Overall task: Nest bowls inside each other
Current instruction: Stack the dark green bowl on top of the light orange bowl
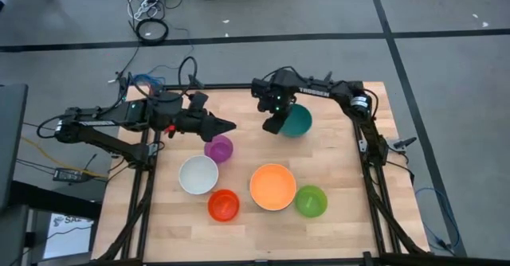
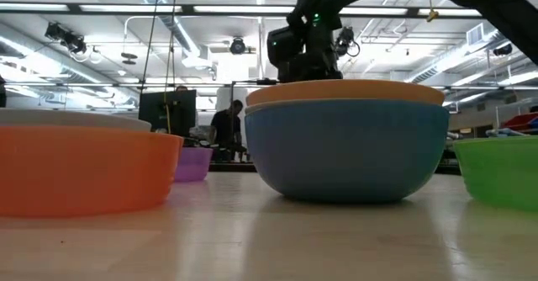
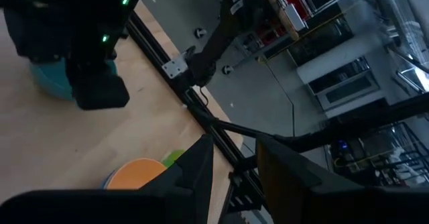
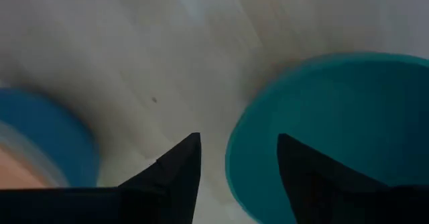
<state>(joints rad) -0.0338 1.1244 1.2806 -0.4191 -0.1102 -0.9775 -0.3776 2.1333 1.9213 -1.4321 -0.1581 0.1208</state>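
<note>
A teal bowl (image 1: 299, 121) stands upright on its base at the table's far middle. My right gripper (image 4: 238, 150) hangs over it, open and pointing down, with one finger outside the rim (image 4: 231, 158) and one over the hollow. An orange bowl (image 1: 273, 186) sits nested in a blue bowl (image 2: 349, 151). Purple (image 1: 218, 148), white (image 1: 198, 174), red-orange (image 1: 224, 205) and green (image 1: 311, 201) bowls stand singly on the table. My left gripper (image 1: 227, 126) is raised above the purple bowl, open with nothing between its fingers.
The bowls crowd the table's middle and near half. Bare wood lies along the near edge (image 1: 263, 246) and at the far right corner (image 1: 366, 99). A black frame rail (image 1: 370, 170) runs along each side. Beyond the table a person (image 2: 225, 129) stands in the room.
</note>
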